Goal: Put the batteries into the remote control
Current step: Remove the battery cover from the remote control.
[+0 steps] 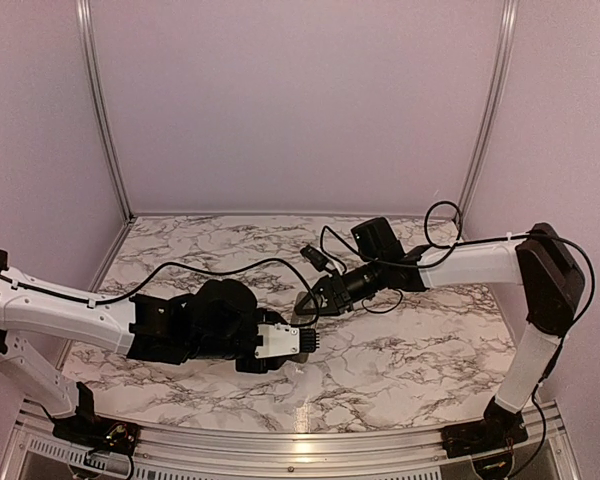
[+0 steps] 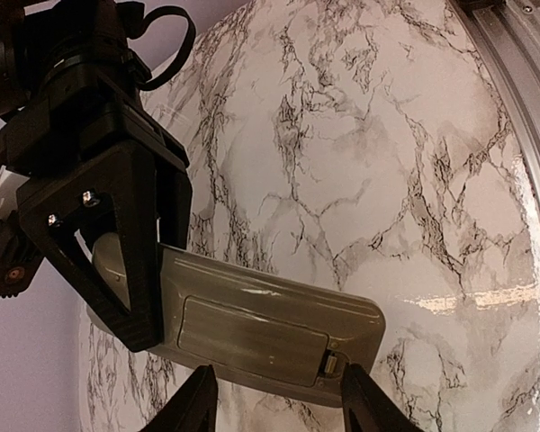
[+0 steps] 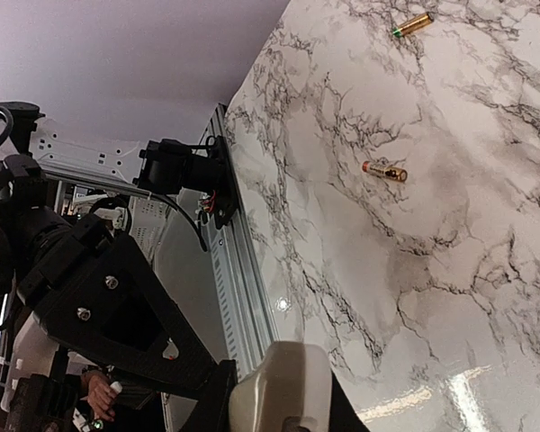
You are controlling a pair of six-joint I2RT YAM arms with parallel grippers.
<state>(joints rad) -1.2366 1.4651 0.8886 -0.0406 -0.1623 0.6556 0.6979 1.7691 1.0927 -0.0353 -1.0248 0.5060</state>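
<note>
My right gripper is shut on one end of the remote control, holding it above the marble table. Its greyish-tan back faces the left wrist camera, with the battery cover in place. The right gripper's black fingers clamp the remote's left end in that view. My left gripper is open, its two fingertips just below the remote's lower edge, either side of the cover. In the right wrist view the remote's pale end sits in my right gripper. Two batteries lie on the table, apart.
The marble tabletop has an aluminium rail along its near edge. Purple walls close it in on three sides. Black cables loop over the table behind both arms. The left arm's body fills the lower left of the right wrist view.
</note>
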